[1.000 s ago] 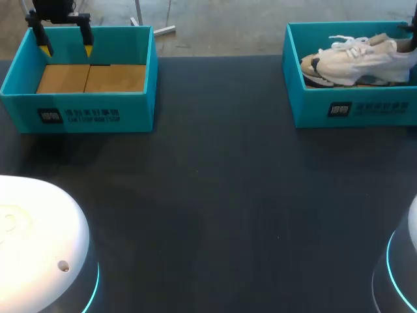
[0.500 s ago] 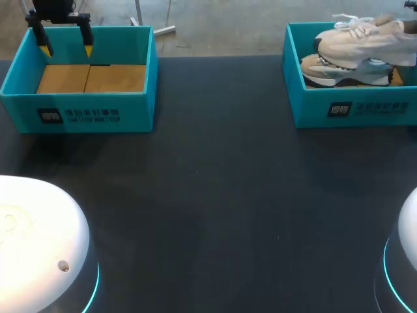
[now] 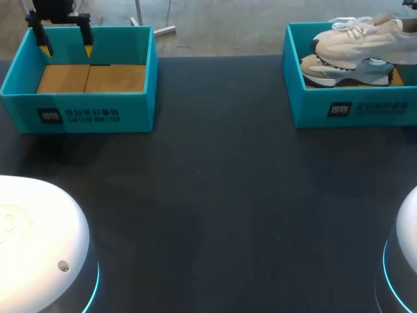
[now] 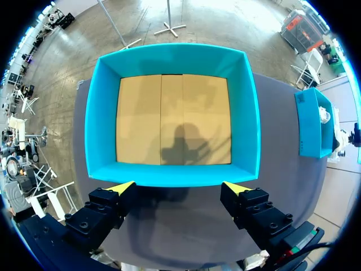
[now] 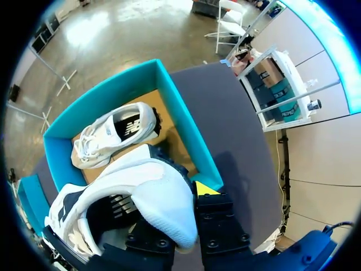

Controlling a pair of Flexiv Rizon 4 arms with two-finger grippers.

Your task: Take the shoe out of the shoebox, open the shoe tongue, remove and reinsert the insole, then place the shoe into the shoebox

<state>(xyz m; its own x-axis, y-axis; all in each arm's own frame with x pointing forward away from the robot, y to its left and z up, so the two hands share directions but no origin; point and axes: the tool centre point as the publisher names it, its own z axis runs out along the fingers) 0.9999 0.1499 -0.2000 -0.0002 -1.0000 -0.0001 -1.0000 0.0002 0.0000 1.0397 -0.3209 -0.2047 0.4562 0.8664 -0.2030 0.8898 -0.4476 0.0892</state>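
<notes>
Shoe up since 1 s ago: it had lain low in the right box then, and now hung above the rim, close to where it was 0.5 s ago. Left arm had not shifted across the 3 head frames.

Dark table (image 3: 215, 195) filled the head view. 2 white arm bases sat at its near corners, left base (image 3: 39, 241) and right base (image 3: 405, 261).

2 teal boxes stood along the far edge, well apart. Left shoebox (image 3: 78, 117) at far left was open, with only its brown cardboard floor (image 3: 91, 78) showing inside. Right shoebox (image 3: 352, 107) at far right was open too.

Lifted shoe (image 3: 361, 40): cream-white trainer, toe toward the left, white laces on top, roughly level, raised over the right shoebox with most of it above the rim. Second shoe (image 3: 319, 70) lay on that box's floor beneath it. In the right wrist view its dark insole showed through the opening.

Right gripper (image 5: 177, 212) was clenched on the lifted shoe at the heel end. 1 yellow tip (image 5: 206, 188) sat just beside the heel; the other was hidden by the shoe's upper. Left gripper (image 3: 66, 49) hung over the near wall of the left shoebox, fingers spread wide, grasping nothing. In the left wrist view both tips were just beside that wall's outer side.
</notes>
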